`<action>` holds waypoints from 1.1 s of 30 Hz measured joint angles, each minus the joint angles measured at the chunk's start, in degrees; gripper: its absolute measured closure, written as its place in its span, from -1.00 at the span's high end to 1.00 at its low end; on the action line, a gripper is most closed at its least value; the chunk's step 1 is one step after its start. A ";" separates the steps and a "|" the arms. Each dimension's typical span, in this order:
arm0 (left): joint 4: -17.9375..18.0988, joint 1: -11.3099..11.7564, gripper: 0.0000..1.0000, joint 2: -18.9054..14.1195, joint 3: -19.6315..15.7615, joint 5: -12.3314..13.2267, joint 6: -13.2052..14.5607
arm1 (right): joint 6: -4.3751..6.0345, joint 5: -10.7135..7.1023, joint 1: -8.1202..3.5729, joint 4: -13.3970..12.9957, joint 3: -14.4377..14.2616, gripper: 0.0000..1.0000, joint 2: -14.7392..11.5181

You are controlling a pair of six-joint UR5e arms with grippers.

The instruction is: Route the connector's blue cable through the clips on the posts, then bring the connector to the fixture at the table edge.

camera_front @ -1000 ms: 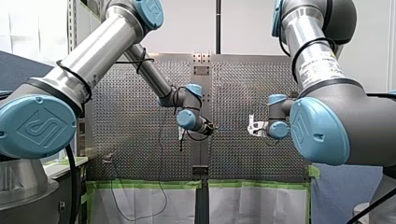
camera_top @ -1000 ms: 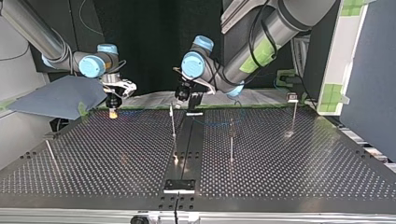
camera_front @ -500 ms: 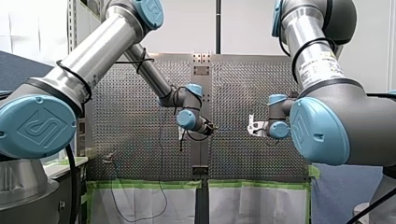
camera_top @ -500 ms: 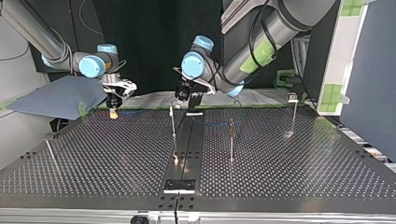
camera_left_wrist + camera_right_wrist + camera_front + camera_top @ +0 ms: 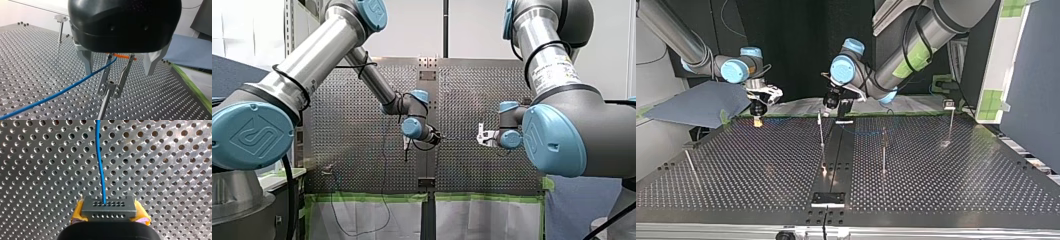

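- Right gripper [image 5: 110,213] is clamped on the connector [image 5: 109,206], with the yellow pads [image 5: 78,213] squeezing it from both sides.
- The cable [image 5: 100,165] leaves the connector's face and runs straight ahead over the table [image 5: 162,170].
- Left gripper [image 5: 118,72] is spread wide, and its metal fingers [image 5: 86,62] grip nothing. They straddle the clip [image 5: 112,83] on top of a post [image 5: 103,108].
- In the left wrist view the cable comes up from low over the table, passes just beside one finger and reaches the top of the clip's two prongs.
- Change over the last second: almost none. Both arms sit where they were in the front and top views, with at most a tiny drift of the right gripper. The hold on the connector is the same.
- My read: paused or creeping at this clip, with the cable being lined up but not clearly seated. The other clips and the delivery look still to do.
- The connector hangs in the air at the top view's left, well apart from the left gripper.
- The black plate [image 5: 828,198] at the table edge nearest that camera is probably the fixture. The connector is nowhere near it.
- Hidden: the left gripper's black body covers the cable past the prongs, so I can't tell whether it is in the clip.
- An orange bit behind the prongs is cut off, and I can't tell what it is.
- The cable between the grippers is barely visible in the front and top views.
- The clips on the other posts [image 5: 884,150] are too small to read.
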State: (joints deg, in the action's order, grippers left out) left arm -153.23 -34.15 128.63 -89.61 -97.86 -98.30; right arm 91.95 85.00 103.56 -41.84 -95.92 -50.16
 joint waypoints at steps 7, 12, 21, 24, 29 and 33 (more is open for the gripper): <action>0.35 -0.06 1.00 0.00 0.02 0.11 0.05 | 0.00 0.00 -0.02 0.03 0.03 -1.00 0.01; 0.85 -0.13 1.00 0.00 0.06 0.32 0.63 | 0.00 0.00 -0.04 0.07 0.04 -1.00 0.00; 2.07 -0.22 1.00 0.00 0.07 0.52 0.90 | 0.00 0.00 -0.06 0.07 0.05 -1.00 0.00; 2.24 -0.29 1.00 0.02 0.08 0.53 0.85 | 0.00 0.00 -0.09 0.04 0.06 -1.00 0.01; 2.31 -0.31 1.00 0.03 0.07 0.54 0.77 | 0.00 0.00 -0.14 0.02 0.06 -1.00 0.01; 2.31 -0.33 1.00 0.04 0.07 0.57 0.75 | 0.00 0.00 -0.15 0.00 0.05 -1.00 0.01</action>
State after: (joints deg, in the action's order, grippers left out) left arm -150.92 -34.48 128.68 -89.54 -97.30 -97.55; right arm 91.95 85.00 103.41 -41.84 -95.87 -50.15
